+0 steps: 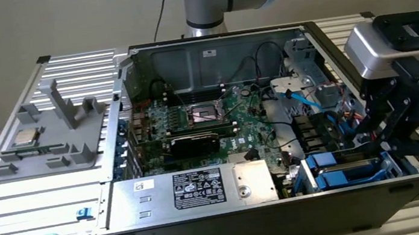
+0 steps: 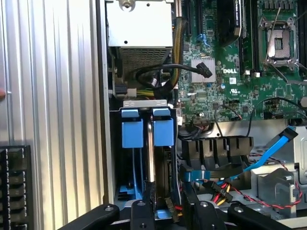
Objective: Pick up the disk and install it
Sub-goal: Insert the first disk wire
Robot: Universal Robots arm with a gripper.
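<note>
The disk (image 2: 150, 160) stands on edge in the drive bay (image 1: 345, 171) at the front corner of the open computer case, on the exterior view's right. Its silver edge and the bright blue carrier tab (image 2: 163, 132) show in the wrist view. A second blue carrier tab (image 2: 132, 133) sits beside it in the same bay. My gripper (image 2: 165, 196) reaches down into the bay from above, its black fingers (image 2: 147, 197) standing on either side of the disk and shut on it. In the exterior view the gripper (image 1: 385, 143) hangs over the case's right wall.
The green motherboard (image 1: 210, 120) with its socket fills the case's middle, and a power supply (image 1: 202, 188) sits at the front. Blue and black cables (image 2: 268, 153) run close to the bay. A grey fixture holding a processor chip (image 1: 25, 137) lies on the slatted table (image 1: 33, 195).
</note>
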